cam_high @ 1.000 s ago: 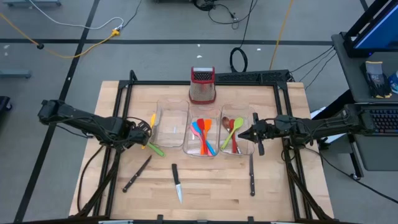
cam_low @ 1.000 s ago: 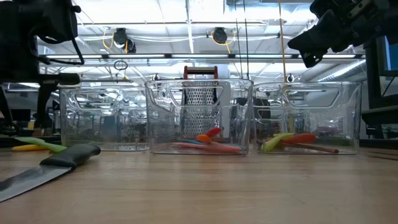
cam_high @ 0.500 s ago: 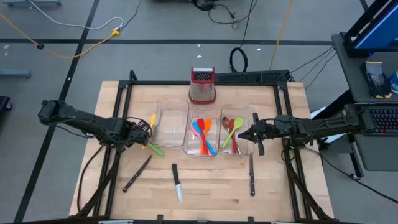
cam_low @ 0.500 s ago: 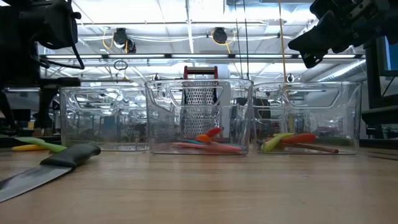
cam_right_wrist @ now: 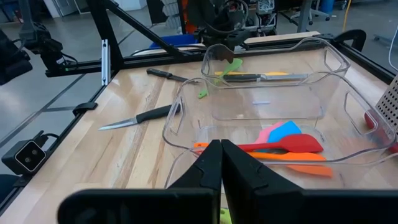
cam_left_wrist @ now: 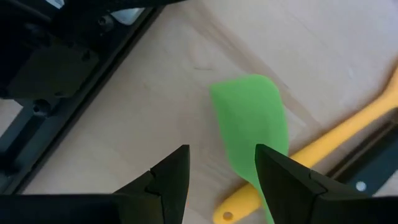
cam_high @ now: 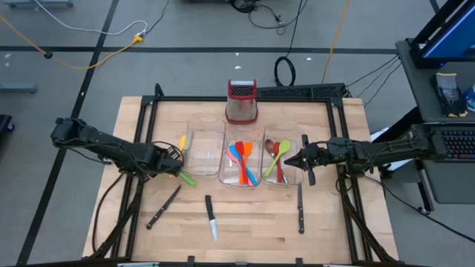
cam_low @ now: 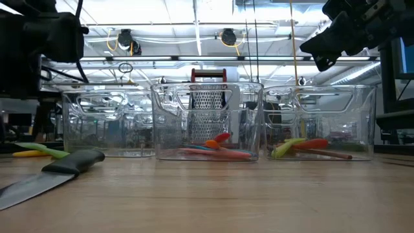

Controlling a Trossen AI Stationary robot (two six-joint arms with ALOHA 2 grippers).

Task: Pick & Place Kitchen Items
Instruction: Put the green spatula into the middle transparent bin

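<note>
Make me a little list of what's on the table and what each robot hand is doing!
left gripper: open, above the green spatula, holding nothing
right gripper: shut, empty, over the right bin
middle bin: holds red, orange, blue and pink utensils
left bin: looks empty
yellow utensil: on the table beside the left bin
knives: three on the table in front of the bins
grater: behind the bins

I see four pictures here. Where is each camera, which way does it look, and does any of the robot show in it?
High view: above the table, looking straight down; both arms show, left hand and right hand.
Low view: at table height, looking level across the bins; both arms show dark in the top corners.
Left wrist view: on the left arm, looking past its open fingers at the green spatula.
Right wrist view: on the right arm, past its shut fingers, into the bins.
Shared: high and left wrist views both show the green spatula.
</note>
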